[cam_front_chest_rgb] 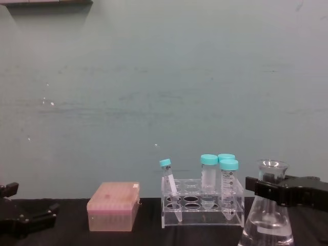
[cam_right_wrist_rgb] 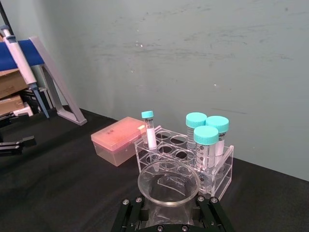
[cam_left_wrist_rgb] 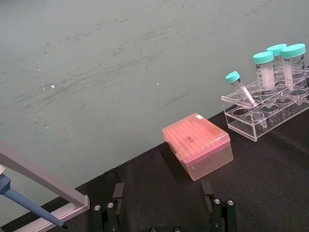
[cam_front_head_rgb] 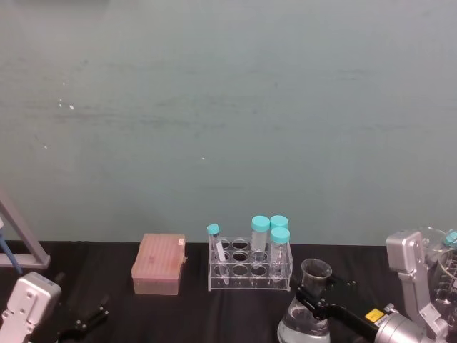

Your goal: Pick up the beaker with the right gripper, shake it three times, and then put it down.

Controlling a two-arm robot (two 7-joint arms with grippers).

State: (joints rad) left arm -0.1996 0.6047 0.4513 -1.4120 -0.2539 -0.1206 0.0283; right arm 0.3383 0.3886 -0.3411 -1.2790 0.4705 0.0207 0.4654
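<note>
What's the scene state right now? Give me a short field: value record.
beaker: clear conical flask, upright, right of the tube rack
right gripper: at the beaker neck, jaws on both sides of it
left gripper: parked low on the left, open, holding nothing
tube rack: clear, four teal-capped tubes, the smallest one tilted
pink box: left of the rack, lid closed
surface: black table

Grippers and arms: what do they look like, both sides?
The right gripper is black with blocky jaws, on a black arm section bearing a small yellow label, joined to silver-grey metal links. The left gripper is black with thin fingers, on a silver-grey housing. In the left wrist view its fingers show round screw heads at the base.
</note>
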